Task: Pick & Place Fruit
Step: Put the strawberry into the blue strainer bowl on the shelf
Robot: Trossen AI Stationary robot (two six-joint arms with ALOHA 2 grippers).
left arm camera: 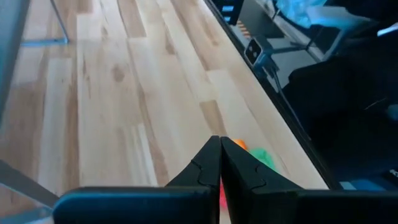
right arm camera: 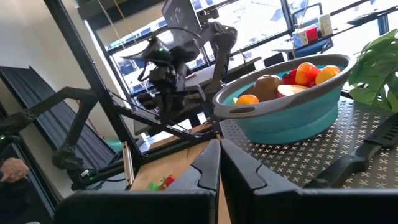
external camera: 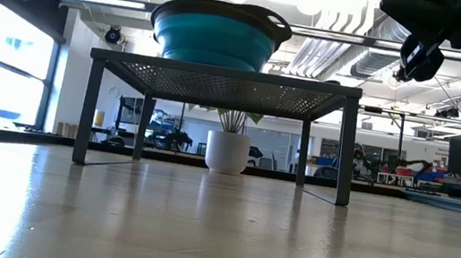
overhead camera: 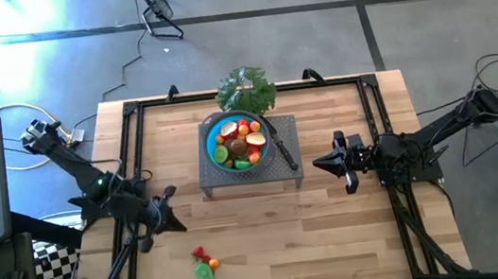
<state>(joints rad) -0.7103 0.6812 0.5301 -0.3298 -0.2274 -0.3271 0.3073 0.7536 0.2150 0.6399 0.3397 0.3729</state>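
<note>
1. Fruit: most already sits in the blue bowl [overhead camera: 239, 141] on the grey mesh stand [overhead camera: 286, 168]. Three bits are left on the counter [overhead camera: 337, 233] well away from the stand, toward the front-left: a red, an orange and a green piece [overhead camera: 206, 270] close together.
2. Left gripper [overhead camera: 171, 213] hovers between stand and loose pieces, nearer the pieces, fingers [left arm camera: 205, 168] pressed together, holding nothing. Risk: if it drops w/o opening, it'll just shove the pieces instead of taking one.
3. Red, orange & green sit close together, so a grab at one prob. nudges or drags the others; could skid toward the counter's front edge, which is close.
4. Small rounded toys: likely squirt out of a pinch if hit off-centre.
5. Bowl looks nearly full; a piece dropped from height may bounce out or knock another off the heap.
6. Right gripper [overhead camera: 332, 161] waits just right of the stand, fingers [right arm camera: 208, 165] together, empty. A black-handled knife [overhead camera: 284, 150] lies on the stand beside the bowl; a carry path crossing there could clip it.
</note>
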